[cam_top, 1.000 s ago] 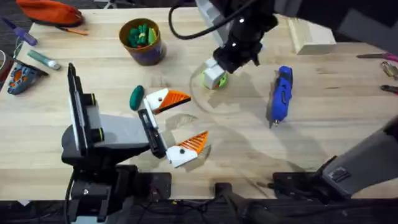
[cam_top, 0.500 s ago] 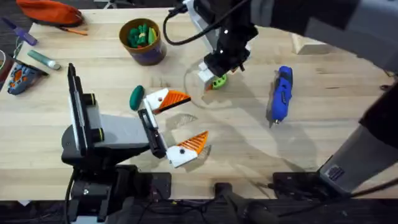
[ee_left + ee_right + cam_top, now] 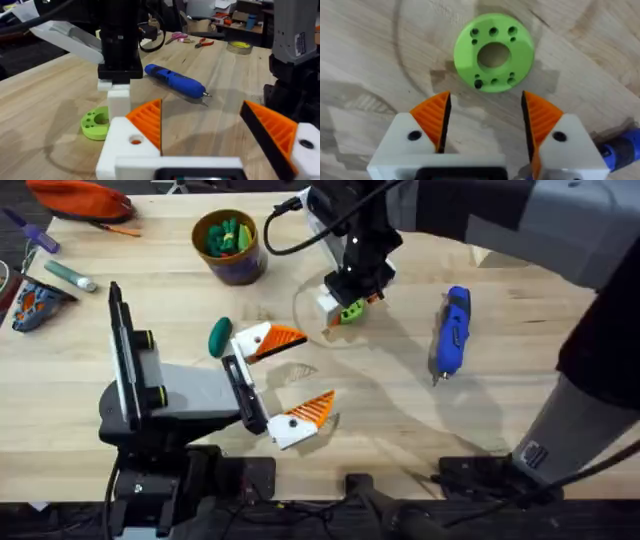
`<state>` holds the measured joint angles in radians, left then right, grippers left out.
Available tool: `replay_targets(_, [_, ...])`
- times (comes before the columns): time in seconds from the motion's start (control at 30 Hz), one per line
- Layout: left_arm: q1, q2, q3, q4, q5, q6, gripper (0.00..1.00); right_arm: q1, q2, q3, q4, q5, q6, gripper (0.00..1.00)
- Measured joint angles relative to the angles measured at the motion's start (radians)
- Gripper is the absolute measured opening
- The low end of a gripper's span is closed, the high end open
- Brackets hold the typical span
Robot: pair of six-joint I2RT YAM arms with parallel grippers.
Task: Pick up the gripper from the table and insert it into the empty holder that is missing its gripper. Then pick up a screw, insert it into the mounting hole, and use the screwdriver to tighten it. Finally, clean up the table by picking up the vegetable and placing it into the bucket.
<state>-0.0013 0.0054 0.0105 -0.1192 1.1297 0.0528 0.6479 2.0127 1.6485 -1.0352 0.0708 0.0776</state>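
Observation:
My left gripper lies open low over the table, and both its white mounts carry orange ribbed tips. One mount has a small mounting hole. The dark green vegetable lies just beyond its far finger. My right gripper hangs open over a round green disc with several holes, one of them dark; its orange pads stand clear of the disc. The blue screwdriver lies flat to the right. The yellow-rimmed bucket, at the back left, holds green pieces.
An orange pouch and pens sit at the far left. A wooden block stands at the back right, with hand tools at the right edge. Bare wood lies between the disc and the screwdriver.
My right gripper has shifted a little to the left and now hangs right over the green disc. The left arm and the loose things have stayed put.

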Motion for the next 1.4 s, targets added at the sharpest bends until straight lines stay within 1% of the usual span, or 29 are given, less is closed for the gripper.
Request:
replay_targets(0.27, [0.000, 0.000, 0.000, 0.000, 0.000, 0.000, 0.986, 0.000, 0.020, 0.000, 0.039, 0.000, 0.005, 0.719])
replay_targets(0.4, [0.000, 0.000, 0.000, 0.000, 0.000, 0.000, 0.986, 0.000, 0.020, 0.000, 0.036, 0.000, 0.006, 0.712])
replay_targets(0.5, [0.000, 0.000, 0.000, 0.000, 0.000, 0.000, 0.986, 0.000, 0.024, 0.000, 0.037, 0.000, 0.006, 0.686])
replay_targets(0.63, [0.000, 0.000, 0.000, 0.000, 0.000, 0.000, 0.986, 0.000, 0.050, 0.000, 0.037, 0.000, 0.008, 0.667])
replay_targets(0.8, [0.000, 0.000, 0.000, 0.000, 0.000, 0.000, 0.986, 0.002, 0.060, 0.001, 0.040, 0.016, 0.009, 0.596])
replay_targets(0.97, [0.000, 0.000, 0.000, 0.000, 0.000, 0.000, 0.986, 0.006, 0.060, 0.001, 0.042, 0.019, 0.009, 0.578])
replay_targets(1.4, [0.000, 0.000, 0.000, 0.000, 0.000, 0.000, 0.986, 0.022, 0.060, 0.004, 0.056, 0.018, 0.009, 0.413])
